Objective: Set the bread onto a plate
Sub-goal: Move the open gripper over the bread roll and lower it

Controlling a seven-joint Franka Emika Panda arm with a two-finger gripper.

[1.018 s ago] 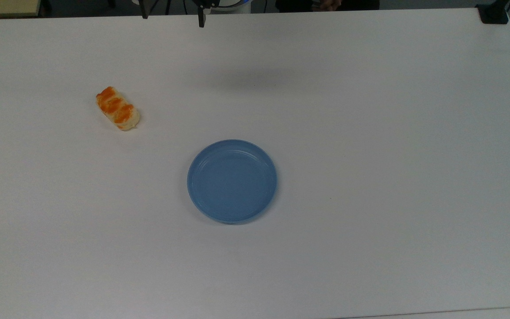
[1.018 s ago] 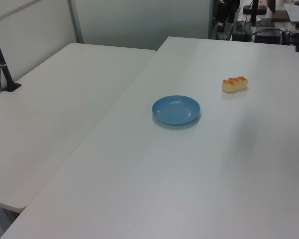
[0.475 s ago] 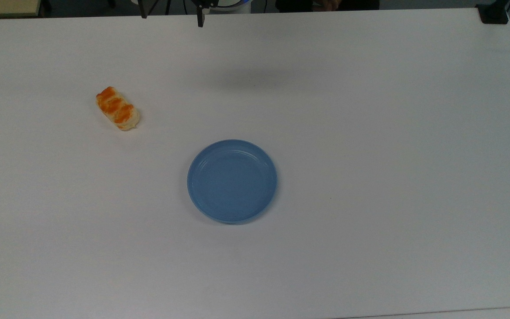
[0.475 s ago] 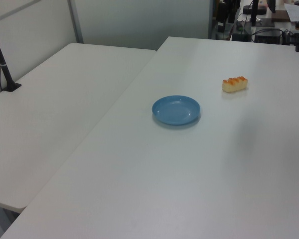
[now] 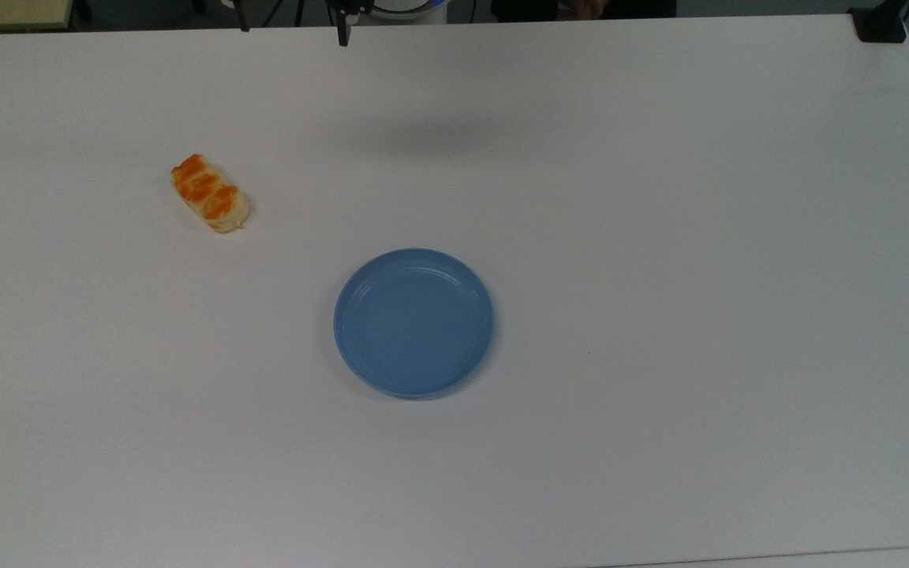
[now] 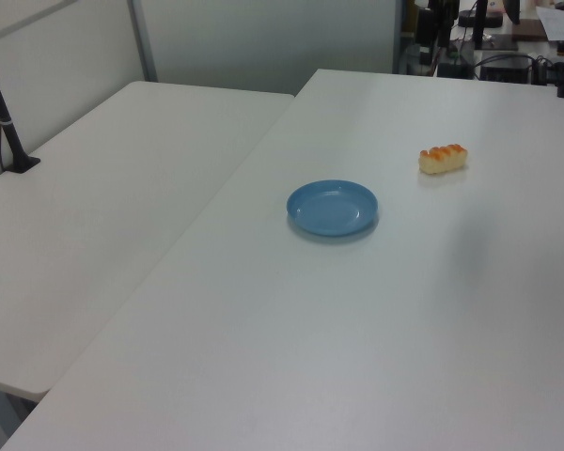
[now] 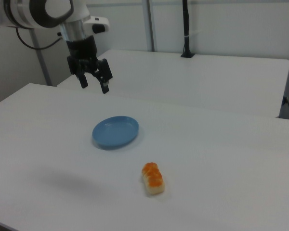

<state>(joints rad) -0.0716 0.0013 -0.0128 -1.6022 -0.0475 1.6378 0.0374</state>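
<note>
The bread (image 5: 210,193), a pale roll with orange-brown bumps, lies on the white table toward the top view's left; it shows too in the left view (image 6: 443,159) and the right view (image 7: 153,178). The round light-blue plate (image 5: 413,321) sits empty near the table's middle (image 6: 332,208) (image 7: 115,132). My gripper (image 7: 94,84) hangs open and empty high above the table, up and to the right view's left of the plate, far from the bread. In the top view its fingertips (image 5: 342,35) poke in at the upper edge.
The white table (image 5: 660,237) has wide free room around both objects. A second white table (image 6: 122,188) adjoins it. A black clamp post (image 5: 880,24) stands at one corner, another pole (image 7: 185,29) on the neighbouring table. Cables and equipment (image 6: 508,47) sit beyond the far end.
The gripper has shifted a little toward the top view's left and upper edge. The bread and the plate have not moved.
</note>
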